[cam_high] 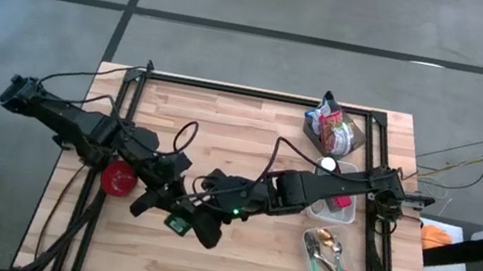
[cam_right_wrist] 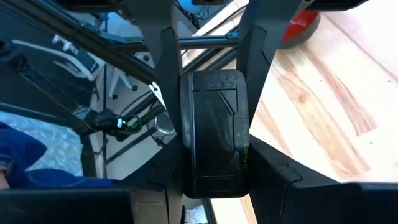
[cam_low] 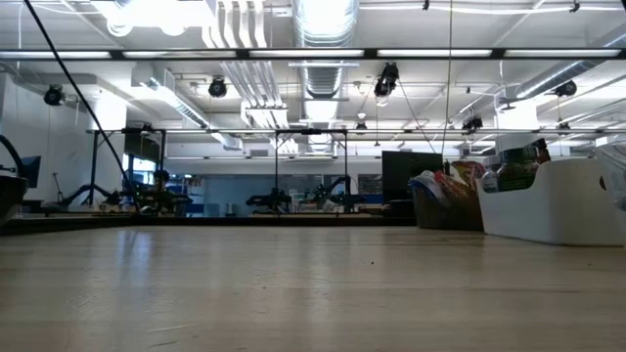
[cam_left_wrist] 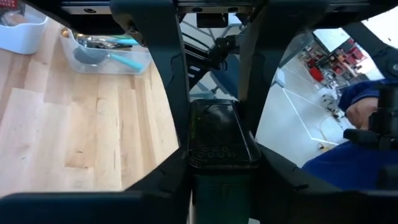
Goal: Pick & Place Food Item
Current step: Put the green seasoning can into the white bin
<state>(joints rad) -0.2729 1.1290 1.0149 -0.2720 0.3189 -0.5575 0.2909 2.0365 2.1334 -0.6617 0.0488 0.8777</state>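
Observation:
A small green box with a black lid hangs above the table's middle, near its front edge, between my two grippers. My left gripper [cam_high: 165, 206] comes at it from the left and is shut on it. From the right, my right gripper [cam_high: 193, 223] is shut on the same box. Each wrist view shows the box [cam_left_wrist: 221, 137] [cam_right_wrist: 214, 130] standing lengthwise between that arm's own two fingers. The low view shows neither gripper nor the box. My left gripper pinches the box by its two long edges [cam_left_wrist: 194, 134] between its two fingers [cam_left_wrist: 174, 93], which lie along the packet. It comes from the table's left, slanting a little downward. The box is lifted clear of the table. My right gripper pinches the box's two long edges [cam_right_wrist: 185, 124] between its two fingers [cam_right_wrist: 169, 81], which run along the packet. It comes from the table's right, slanting downward. The box sits straight between the fingers, clear of the table.
A red round dish [cam_high: 119, 177] lies under the left arm. At the right edge stand a white bin [cam_high: 330, 203], a clear tray of spoons [cam_high: 331, 261] and snack bags [cam_high: 331, 126]. A person in blue [cam_left_wrist: 367, 143] is beyond the table's near edge.

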